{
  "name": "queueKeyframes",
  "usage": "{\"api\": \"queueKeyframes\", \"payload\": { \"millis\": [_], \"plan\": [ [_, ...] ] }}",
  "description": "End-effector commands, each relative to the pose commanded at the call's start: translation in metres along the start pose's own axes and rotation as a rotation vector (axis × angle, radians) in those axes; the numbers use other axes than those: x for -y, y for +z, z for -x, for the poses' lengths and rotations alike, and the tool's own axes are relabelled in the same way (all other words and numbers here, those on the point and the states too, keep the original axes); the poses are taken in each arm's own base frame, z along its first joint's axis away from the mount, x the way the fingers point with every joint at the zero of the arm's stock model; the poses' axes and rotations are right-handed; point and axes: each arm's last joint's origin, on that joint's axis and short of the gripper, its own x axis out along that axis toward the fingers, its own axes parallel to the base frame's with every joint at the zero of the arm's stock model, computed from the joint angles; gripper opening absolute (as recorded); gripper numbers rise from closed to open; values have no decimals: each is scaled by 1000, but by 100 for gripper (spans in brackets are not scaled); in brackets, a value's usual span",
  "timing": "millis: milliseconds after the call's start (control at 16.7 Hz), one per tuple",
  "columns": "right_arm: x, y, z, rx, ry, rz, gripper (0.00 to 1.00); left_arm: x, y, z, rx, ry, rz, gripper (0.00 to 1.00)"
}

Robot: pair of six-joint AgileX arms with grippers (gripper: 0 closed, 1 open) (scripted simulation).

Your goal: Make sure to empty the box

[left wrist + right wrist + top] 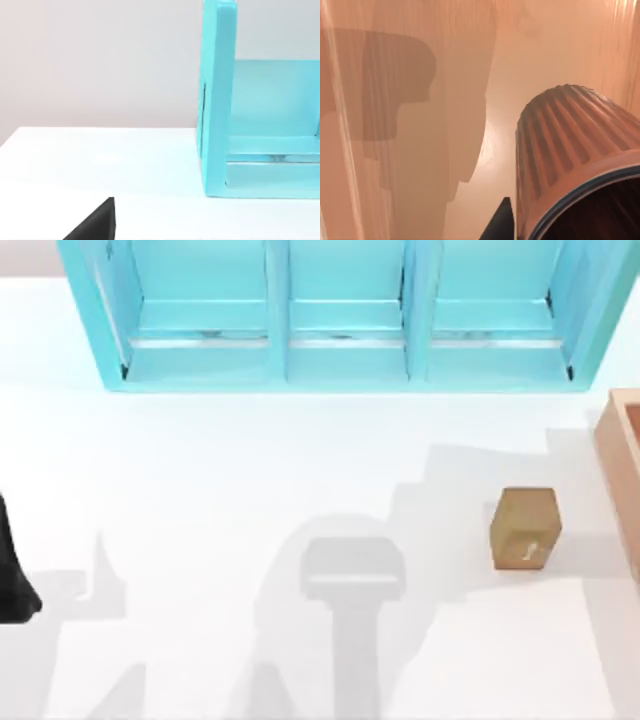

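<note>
While my left arm (14, 575) sits parked at the left edge of the white table (250, 490), a dark tip of it showing in its own wrist view, I cannot tell whether that claw is spread or pressed together. From above, the box (622, 455) stands at the table's right edge, its thick tan wall and a strip of its reddish-brown inside just in view. A small brown block (525, 528) with a white mark rests on the table just beside the box, to its left and apart from it. Behind, the turquoise shelf unit (345, 315) spans the far side of the table with three open bays. My right wrist camera looks down onto the reddish-brown inside of the box, where a ribbed cup-like container (570, 155) lies tilted with its dark mouth toward the camera. One dark fingertip (500, 222) of my right claw shows just beside that container; whether the claw is spread or closed I cannot tell
</note>
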Motion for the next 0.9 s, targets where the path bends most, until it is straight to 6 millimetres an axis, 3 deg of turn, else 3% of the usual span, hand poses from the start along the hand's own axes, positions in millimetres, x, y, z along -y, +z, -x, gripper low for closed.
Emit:
{"api": "queueKeyframes", "payload": {
  "millis": [120, 300, 660, 780, 900],
  "plan": [
    [-26, 13, -1, 28, -14, 1, 0, 0, 0, 0, 0, 0, 0, 100],
    [-84, 35, -10, 71, -23, -19, 0, 0, 0, 0, 0, 0, 0, 100],
    [-210, 52, -54, 59, 20, -5, 0, 0, 0, 0, 0, 0, 0, 100],
    [-232, 52, -71, 29, 25, -1, 0, 0, 0, 0, 0, 0, 0, 100],
    [-240, 52, -84, 2, 21, -1, 0, 0, 0, 0, 0, 0, 0, 100]
  ]
}}
